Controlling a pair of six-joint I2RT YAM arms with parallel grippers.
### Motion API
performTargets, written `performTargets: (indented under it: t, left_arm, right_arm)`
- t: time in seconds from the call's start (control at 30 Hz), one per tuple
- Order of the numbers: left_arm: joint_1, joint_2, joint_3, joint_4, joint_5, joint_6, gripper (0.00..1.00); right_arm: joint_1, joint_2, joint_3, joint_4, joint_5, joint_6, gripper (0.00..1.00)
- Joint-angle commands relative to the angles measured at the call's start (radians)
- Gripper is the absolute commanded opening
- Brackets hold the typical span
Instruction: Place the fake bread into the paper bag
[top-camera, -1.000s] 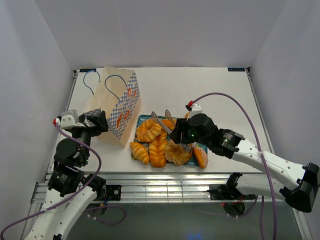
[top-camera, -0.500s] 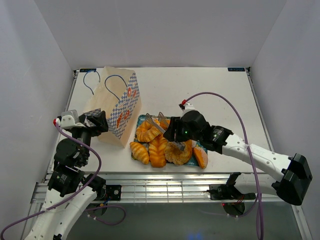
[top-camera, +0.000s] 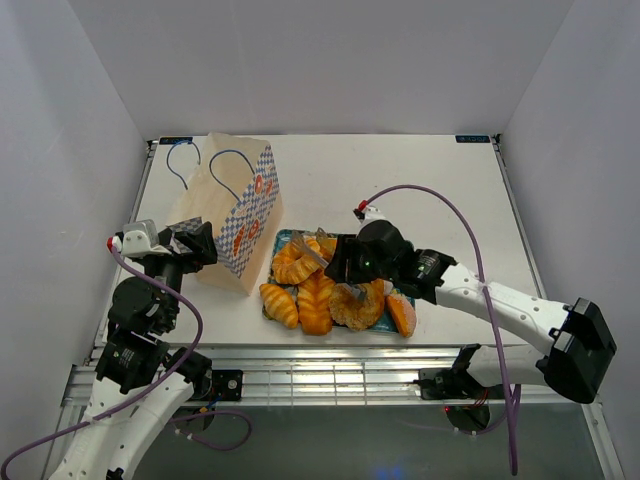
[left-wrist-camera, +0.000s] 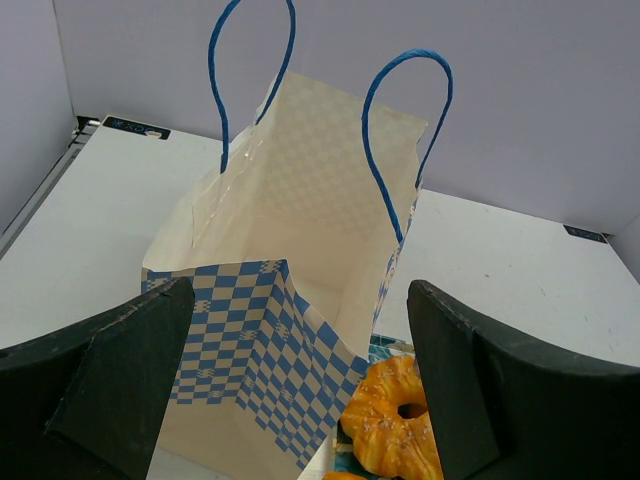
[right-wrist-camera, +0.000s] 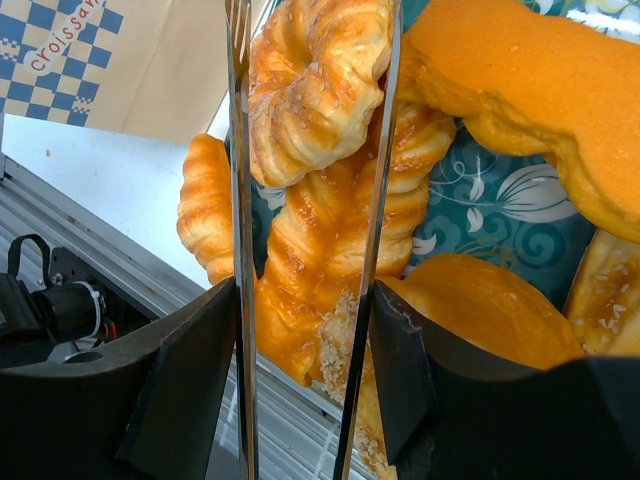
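The paper bag (top-camera: 240, 210) stands upright and open at the left; its inside shows empty in the left wrist view (left-wrist-camera: 300, 230). The fake bread (top-camera: 315, 290) is piled on a teal floral tray (top-camera: 283, 237). My right gripper (top-camera: 350, 265) is shut on metal tongs (right-wrist-camera: 238, 200). The tongs' two blades straddle a sugared ring doughnut (right-wrist-camera: 315, 80), above a braided loaf (right-wrist-camera: 320, 250). My left gripper (top-camera: 190, 243) is open and empty, just near-left of the bag; the doughnut (left-wrist-camera: 385, 425) shows by its right finger.
A croissant (right-wrist-camera: 205, 200) lies at the tray's near-left edge and an orange bun (right-wrist-camera: 530, 80) at the back. The bag's blue cord handles (left-wrist-camera: 405, 130) stand up. White walls enclose the table; the metal rail (top-camera: 330, 365) runs along the near edge.
My right arm has moved left and down, bringing the tongs over the ring doughnut. The left arm and the bag have not moved.
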Motion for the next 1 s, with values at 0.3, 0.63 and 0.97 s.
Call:
performTargets:
  t: [0.3, 0.63, 0.97]
  left_arm:
    - [-0.004, 0.006, -0.002, -0.001, 0.013, -0.007, 0.98]
    - [-0.004, 0.007, -0.002, -0.001, 0.014, -0.007, 0.98]
    - [-0.004, 0.004, 0.000, -0.002, 0.008, -0.007, 0.98]
  right_arm:
    - [-0.010, 0.048, 0.006, 0.056, -0.047, 0.003, 0.54]
    - [-0.010, 0.007, 0.049, -0.007, -0.103, -0.028, 0.25]
    - [-0.010, -0.114, 0.077, -0.013, -0.179, -0.033, 0.08]
